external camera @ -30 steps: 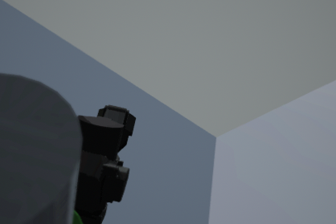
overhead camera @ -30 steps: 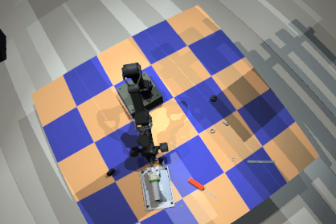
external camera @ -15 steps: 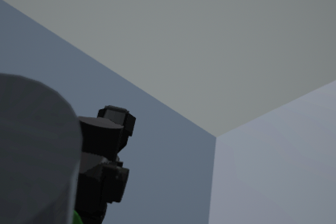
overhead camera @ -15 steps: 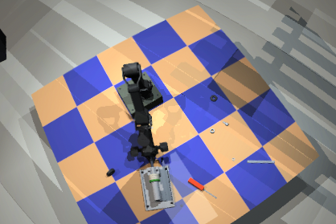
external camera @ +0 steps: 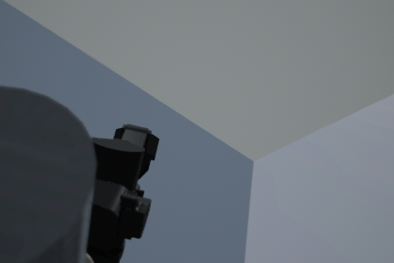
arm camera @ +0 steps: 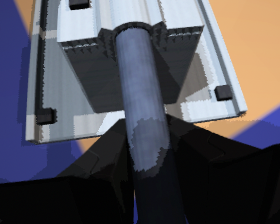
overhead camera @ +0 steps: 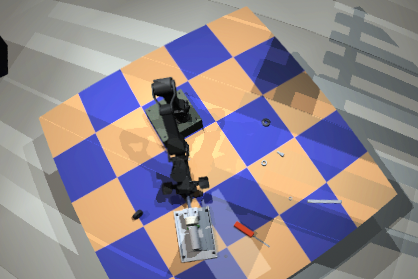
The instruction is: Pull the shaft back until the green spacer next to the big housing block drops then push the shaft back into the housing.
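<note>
My gripper [overhead camera: 189,200] [arm camera: 142,125] is shut on the grey shaft [arm camera: 141,80], with a finger on each side of it. The shaft runs from between the fingers into the round notch of a pale block [arm camera: 81,25] on the grey-white base plate [overhead camera: 212,246] [arm camera: 66,120]. The grey cylindrical housing [overhead camera: 195,240] lies farther along the plate in the top view. A small bit of the green spacer [overhead camera: 198,225] shows beside the shaft line, near the housing's near end. Whether it is on the shaft or off it I cannot tell. Other spacers cannot be made out.
A red screwdriver [overhead camera: 243,229] lies right of the base plate, a black part [overhead camera: 137,214] to its left. Farther right are a pale rod [overhead camera: 325,201], a screw [overhead camera: 281,154], a small ring [overhead camera: 264,163] and a dark ring [overhead camera: 266,122]. The exterior view is mostly walls and ceiling.
</note>
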Robot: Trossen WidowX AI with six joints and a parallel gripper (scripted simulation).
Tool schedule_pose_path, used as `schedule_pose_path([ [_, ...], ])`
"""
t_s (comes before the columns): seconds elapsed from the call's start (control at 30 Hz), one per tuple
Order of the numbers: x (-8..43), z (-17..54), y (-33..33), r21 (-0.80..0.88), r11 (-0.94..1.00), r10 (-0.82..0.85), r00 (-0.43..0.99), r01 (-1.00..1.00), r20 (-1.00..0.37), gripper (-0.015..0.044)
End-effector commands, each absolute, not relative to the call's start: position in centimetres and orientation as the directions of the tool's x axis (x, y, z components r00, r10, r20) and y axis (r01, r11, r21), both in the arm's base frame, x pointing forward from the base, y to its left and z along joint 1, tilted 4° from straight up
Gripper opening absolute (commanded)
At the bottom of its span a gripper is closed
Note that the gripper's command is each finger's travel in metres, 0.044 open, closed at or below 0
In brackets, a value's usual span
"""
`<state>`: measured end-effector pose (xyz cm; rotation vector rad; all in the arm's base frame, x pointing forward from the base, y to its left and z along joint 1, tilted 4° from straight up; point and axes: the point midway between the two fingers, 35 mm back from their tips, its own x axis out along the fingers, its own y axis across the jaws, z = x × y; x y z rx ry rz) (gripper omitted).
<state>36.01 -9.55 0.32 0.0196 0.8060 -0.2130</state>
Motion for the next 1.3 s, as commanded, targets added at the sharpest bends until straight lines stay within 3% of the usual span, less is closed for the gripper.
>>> schedule_pose_path([
  [0.0,35.83,0.36,-9.53,-0.065,0.978,-0.183,0.671,0.196,-0.718,0.0],
  [1.27,36.66,0.31,-9.69,-0.065,0.978,-0.183,0.672,0.196,-0.718,0.0],
])
